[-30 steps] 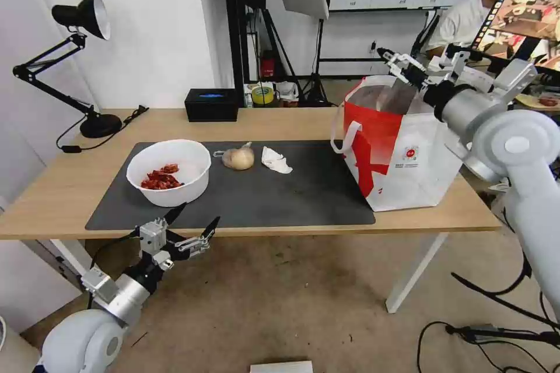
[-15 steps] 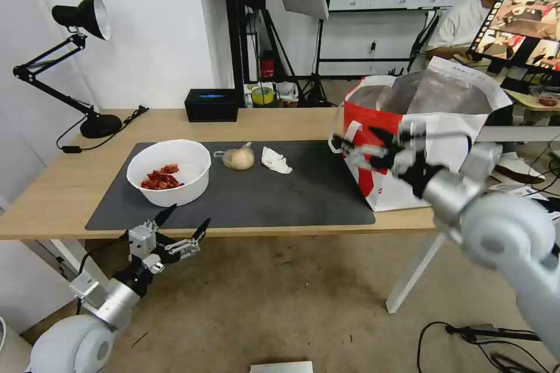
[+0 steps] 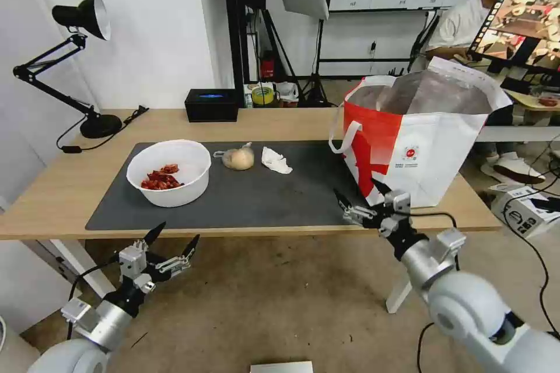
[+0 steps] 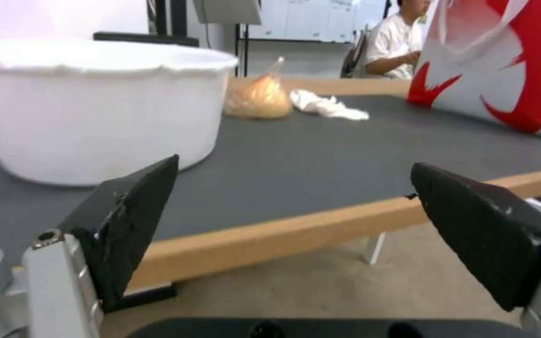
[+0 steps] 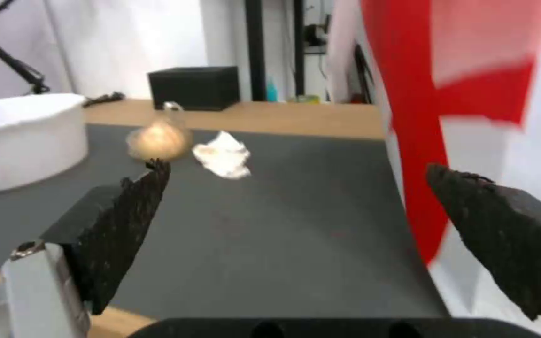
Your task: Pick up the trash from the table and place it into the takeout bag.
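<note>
On the table (image 3: 64, 183) lies a dark mat (image 3: 262, 198) with trash on it. A white bowl (image 3: 169, 172) of red scraps sits at its left, and a clear bag around a beige lump (image 3: 238, 158) and a crumpled tissue (image 3: 275, 160) lie mid-mat. The red-and-white takeout bag (image 3: 417, 140) stands open at the right end. My left gripper (image 3: 177, 232) hangs open below the front edge, near the bowl (image 4: 95, 108). My right gripper (image 3: 356, 187) is open at the front edge beside the takeout bag (image 5: 471, 94), facing the tissue (image 5: 223, 155) and lump (image 5: 158, 136).
A black box (image 3: 212, 104) and a desk lamp (image 3: 87, 17) stand along the table's back and left. A person sits behind the bag at a screen. A carton (image 3: 525, 210) and cables lie on the floor at the right.
My right arm has swung down from above the bag's mouth to the table's front edge, gripper empty and open. My left gripper has sunk lower below the edge.
</note>
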Controlling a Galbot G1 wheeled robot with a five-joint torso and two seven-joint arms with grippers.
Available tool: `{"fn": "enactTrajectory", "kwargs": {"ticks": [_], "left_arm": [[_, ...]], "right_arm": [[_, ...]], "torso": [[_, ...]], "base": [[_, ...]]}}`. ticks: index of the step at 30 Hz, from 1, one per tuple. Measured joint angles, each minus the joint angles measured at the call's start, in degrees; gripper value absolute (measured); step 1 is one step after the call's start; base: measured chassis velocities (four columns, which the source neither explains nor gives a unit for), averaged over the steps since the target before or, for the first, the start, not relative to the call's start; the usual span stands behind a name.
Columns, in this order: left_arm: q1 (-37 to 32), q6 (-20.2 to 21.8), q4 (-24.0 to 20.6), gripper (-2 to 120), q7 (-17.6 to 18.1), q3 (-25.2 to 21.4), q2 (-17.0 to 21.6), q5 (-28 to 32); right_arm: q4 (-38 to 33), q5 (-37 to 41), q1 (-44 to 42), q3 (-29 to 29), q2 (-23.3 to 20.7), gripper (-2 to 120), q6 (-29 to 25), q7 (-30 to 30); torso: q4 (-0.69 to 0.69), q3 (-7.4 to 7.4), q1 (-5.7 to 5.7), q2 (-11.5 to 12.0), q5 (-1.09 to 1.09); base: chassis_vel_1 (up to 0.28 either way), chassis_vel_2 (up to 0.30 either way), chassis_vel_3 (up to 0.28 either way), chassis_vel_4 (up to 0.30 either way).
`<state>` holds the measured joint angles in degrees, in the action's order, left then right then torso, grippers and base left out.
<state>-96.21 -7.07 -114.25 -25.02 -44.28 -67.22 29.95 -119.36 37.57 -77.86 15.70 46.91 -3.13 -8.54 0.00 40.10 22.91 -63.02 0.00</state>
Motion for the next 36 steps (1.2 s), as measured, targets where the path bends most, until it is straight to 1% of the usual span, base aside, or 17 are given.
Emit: {"fn": "enactTrajectory", "kwargs": {"ticks": [1,4,11,18,23,31,36], "left_arm": [[-0.2,-0.52,0.61,100,-0.4,-0.23,-0.27,-0.66],[-0.61,-0.96,1.17,100,-0.66,-0.31,-0.65,-1.45],[-1.05,-1.57,1.66,100,-0.74,-0.29,-1.25,-2.92],[-0.82,-2.01,2.73,100,-0.7,-0.18,-2.11,-3.46],[-0.47,-2.08,3.72,100,-0.58,-0.41,-2.37,-3.49],[-0.22,-2.07,3.99,100,-0.53,-0.55,-2.3,-3.39],[-0.22,-2.04,4.0,100,-0.52,-0.69,-2.2,-3.31]], "right_arm": [[0.82,-0.57,-1.04,-0.33,0.49,100,-1.53,-0.12],[1.31,-1.11,-2.47,-0.67,1.04,100,-2.99,-0.3],[1.85,-2.1,-4.08,-1.4,1.6,100,-4.31,-0.99],[2.4,-2.9,-5.45,-2.07,2.37,100,-4.53,-1.8],[2.85,-3.69,-5.87,-3.66,3.22,100,-4.46,-2.54],[2.94,-5.54,-5.38,-5.98,5.54,100,-3.75,-2.89],[3.12,-6.59,-5.1,-6.84,6.18,100,-3.55,-3.01]], "torso": [[0.0,0.0,0.0,0.0,0.0],[0.0,0.0,0.0,0.0,0.0],[0.0,0.0,0.0,0.0,0.0],[0.0,0.0,0.0,0.0,-0.01],[0.0,0.0,0.01,0.0,-0.01],[0.0,0.0,0.01,0.0,0.0],[0.0,0.0,0.01,0.0,-0.01]], "base": [[0.0,0.0,0.0,0.0],[0.0,0.0,0.0,0.0],[0.0,0.0,0.0,0.0],[0.0,0.0,0.0,0.0],[0.0,0.0,0.0,0.0],[0.0,0.0,0.0,0.0],[0.0,0.0,0.0,0.0]]}}
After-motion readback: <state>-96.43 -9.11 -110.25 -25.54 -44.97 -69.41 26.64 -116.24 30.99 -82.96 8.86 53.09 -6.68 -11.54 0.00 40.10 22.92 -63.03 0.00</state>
